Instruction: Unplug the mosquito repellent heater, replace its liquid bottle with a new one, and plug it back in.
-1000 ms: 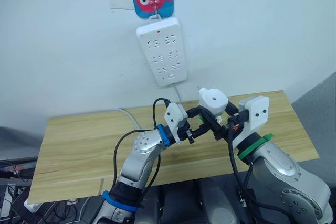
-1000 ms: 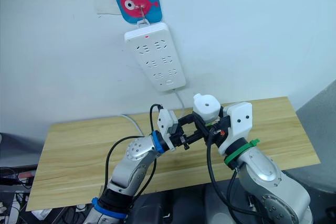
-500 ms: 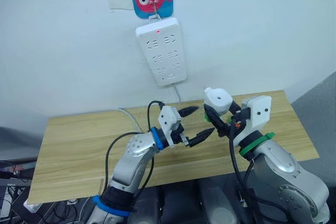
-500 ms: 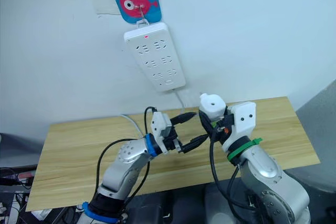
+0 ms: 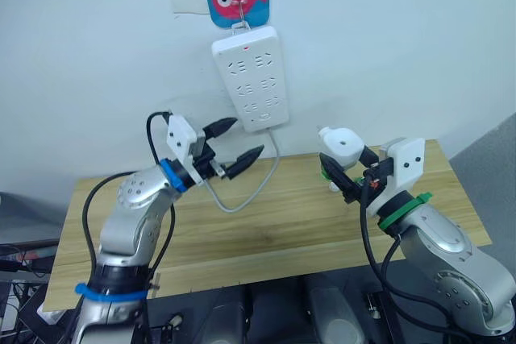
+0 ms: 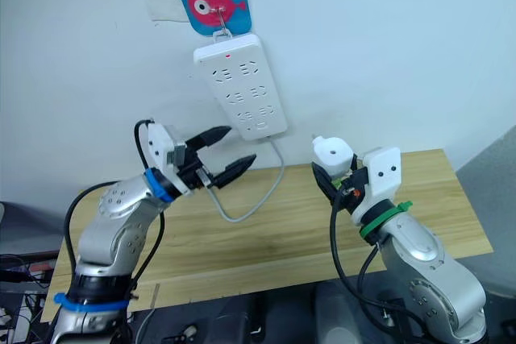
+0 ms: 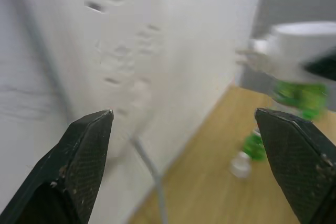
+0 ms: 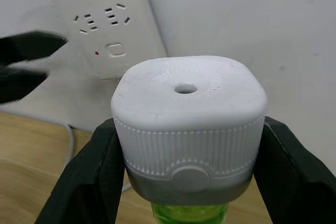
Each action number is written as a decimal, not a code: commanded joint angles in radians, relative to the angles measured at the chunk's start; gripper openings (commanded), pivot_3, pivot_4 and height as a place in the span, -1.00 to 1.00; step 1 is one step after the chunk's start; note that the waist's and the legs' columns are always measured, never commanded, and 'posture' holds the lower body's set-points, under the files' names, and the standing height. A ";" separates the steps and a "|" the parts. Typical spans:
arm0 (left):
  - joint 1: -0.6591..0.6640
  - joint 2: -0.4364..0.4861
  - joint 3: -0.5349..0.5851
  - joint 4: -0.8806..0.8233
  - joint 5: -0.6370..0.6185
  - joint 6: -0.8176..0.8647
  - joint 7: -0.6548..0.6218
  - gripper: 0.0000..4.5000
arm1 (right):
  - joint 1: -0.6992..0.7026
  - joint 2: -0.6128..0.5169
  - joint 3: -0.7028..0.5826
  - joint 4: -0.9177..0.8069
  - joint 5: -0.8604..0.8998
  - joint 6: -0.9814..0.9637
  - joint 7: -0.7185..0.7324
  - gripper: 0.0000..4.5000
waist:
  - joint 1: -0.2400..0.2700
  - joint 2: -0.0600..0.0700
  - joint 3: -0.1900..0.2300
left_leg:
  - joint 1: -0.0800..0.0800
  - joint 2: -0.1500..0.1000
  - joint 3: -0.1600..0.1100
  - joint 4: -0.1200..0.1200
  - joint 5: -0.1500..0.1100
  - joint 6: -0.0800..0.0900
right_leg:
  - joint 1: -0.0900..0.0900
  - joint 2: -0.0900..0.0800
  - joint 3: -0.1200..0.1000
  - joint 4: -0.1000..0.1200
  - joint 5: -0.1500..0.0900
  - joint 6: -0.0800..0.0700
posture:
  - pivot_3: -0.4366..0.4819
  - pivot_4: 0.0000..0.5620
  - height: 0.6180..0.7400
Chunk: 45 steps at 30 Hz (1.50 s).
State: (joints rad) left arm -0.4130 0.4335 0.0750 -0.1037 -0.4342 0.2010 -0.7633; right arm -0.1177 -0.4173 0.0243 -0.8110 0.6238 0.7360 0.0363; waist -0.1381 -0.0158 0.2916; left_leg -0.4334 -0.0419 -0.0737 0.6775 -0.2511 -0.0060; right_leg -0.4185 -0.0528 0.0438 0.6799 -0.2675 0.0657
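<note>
**Heater's in my right gripper, off the strip**

My right gripper (image 5: 345, 173) is clamped on the heater (image 5: 339, 146), one finger on each side, holding it upright above the wooden table (image 5: 266, 223), well apart from the power strip (image 5: 251, 78) on the wall. My right wrist view gets a closer look than the head views: the round vent hole on top, the ribbed white cap, the grey band with a button, and a green bottle (image 8: 189, 214) in its base. My left gripper (image 5: 239, 148) is spread wide with nothing in it, just below the strip. My left wrist view picks up one small green-and-white thing (image 7: 248, 153) on the table, too blurry to identify. One strip, one heater, one cord (image 5: 258, 191).
</note>
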 commanded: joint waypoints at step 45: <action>-0.179 -0.045 -0.006 0.167 -0.047 0.031 -0.128 -0.40 | -0.271 0.181 0.097 0.040 -0.021 0.100 -0.012 0.31 | -0.002 -0.002 -0.002 | -0.001 0.000 0.001 0.000 0.000 -0.001 | -0.002 -0.001 0.000 0.000 0.001 0.001 | -0.61 -0.04 1.00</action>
State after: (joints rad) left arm -0.5749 0.3864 0.0693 0.0887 -0.4794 0.2378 -0.8861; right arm -0.3732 -0.2480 0.1133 -0.7528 0.6096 0.8467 0.0201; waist -0.1402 -0.0175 0.2893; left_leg -0.4340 -0.0421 -0.0729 0.6778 -0.2508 -0.0066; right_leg -0.4205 -0.0539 0.0437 0.6805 -0.2668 0.0664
